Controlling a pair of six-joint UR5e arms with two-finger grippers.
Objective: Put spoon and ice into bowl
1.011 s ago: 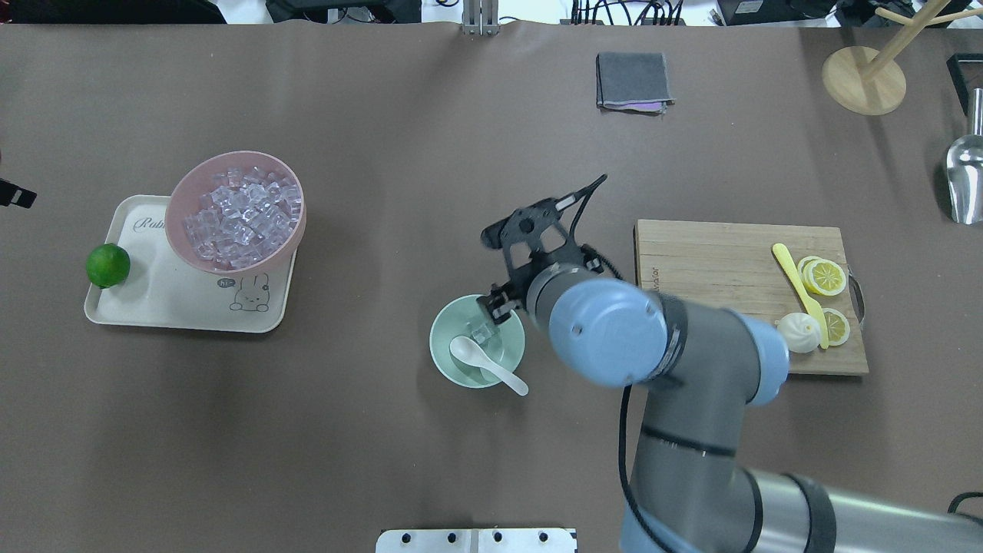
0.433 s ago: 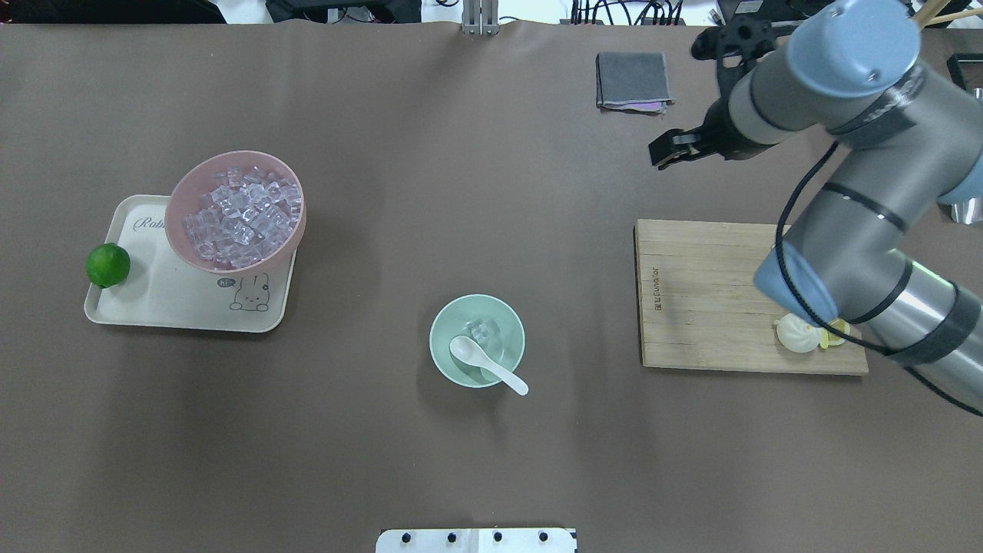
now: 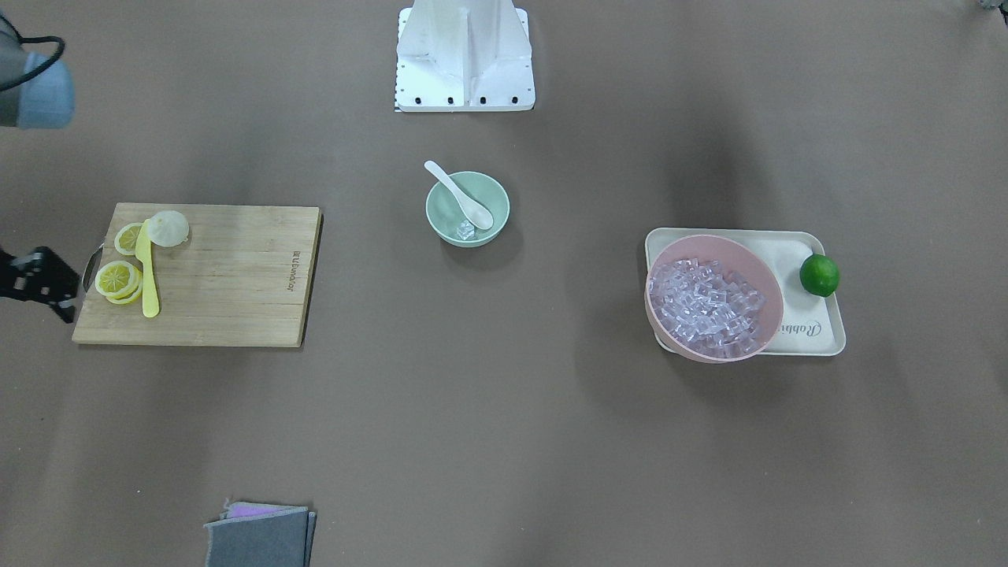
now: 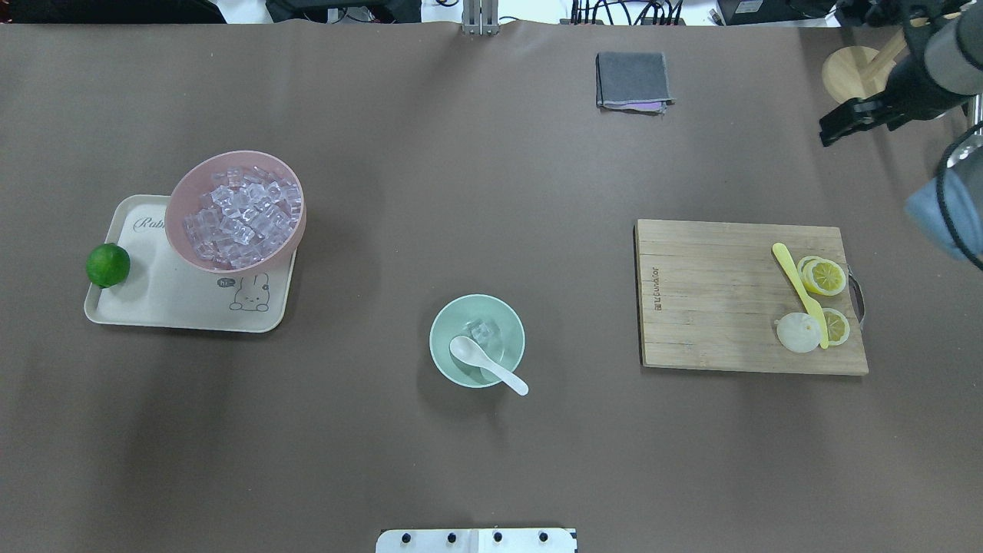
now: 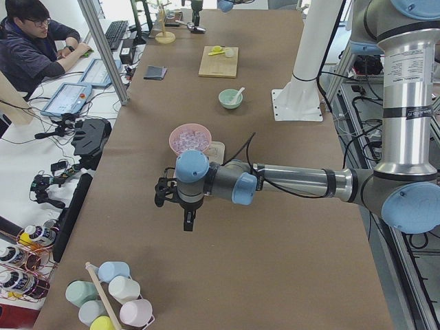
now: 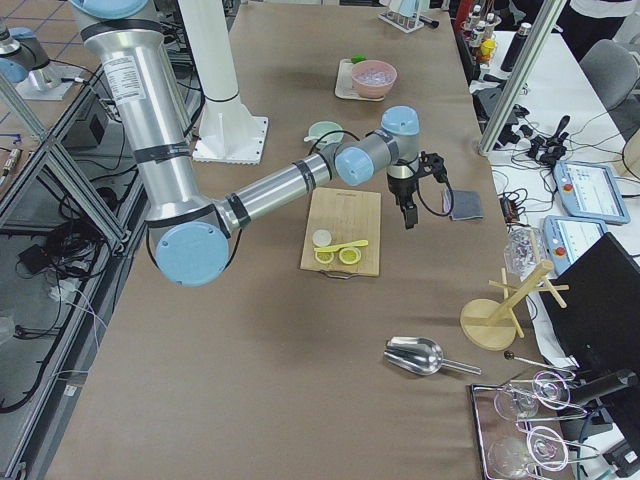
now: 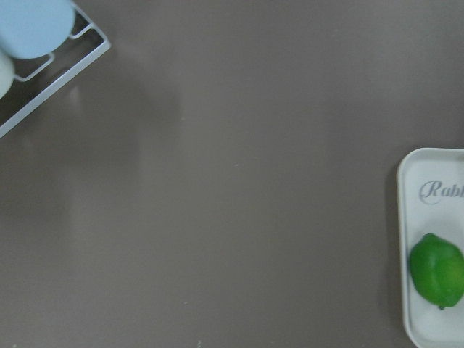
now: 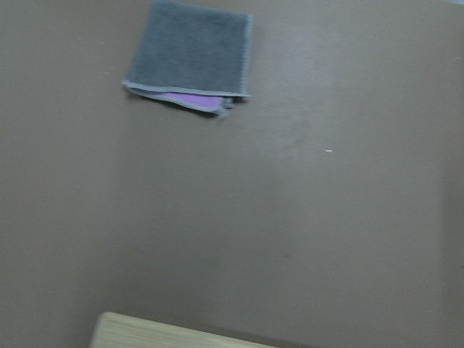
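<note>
The mint-green bowl (image 4: 461,319) stands at the table's middle, also in the front-facing view (image 3: 441,193). The white spoon (image 4: 488,363) lies in it, its handle over the near rim. One clear ice cube (image 4: 482,332) lies in the bowl beside the scoop. My right gripper (image 4: 829,129) hangs empty, far right of the bowl and beyond the cutting board, with its jaws apart. My left gripper (image 5: 187,221) shows only in the exterior left view, over bare table past the tray; I cannot tell whether it is open or shut.
A pink bowl (image 4: 184,184) full of ice cubes sits on a cream tray (image 4: 177,303) with a lime (image 4: 107,265) at the left. A cutting board (image 4: 714,299) with lemon slices and a yellow knife (image 4: 799,292) is at the right. A grey cloth (image 4: 632,79) lies at the back.
My right arm has swung from just over the mint bowl up and away to the far right. The bowl, spoon and ice cube have not moved.
</note>
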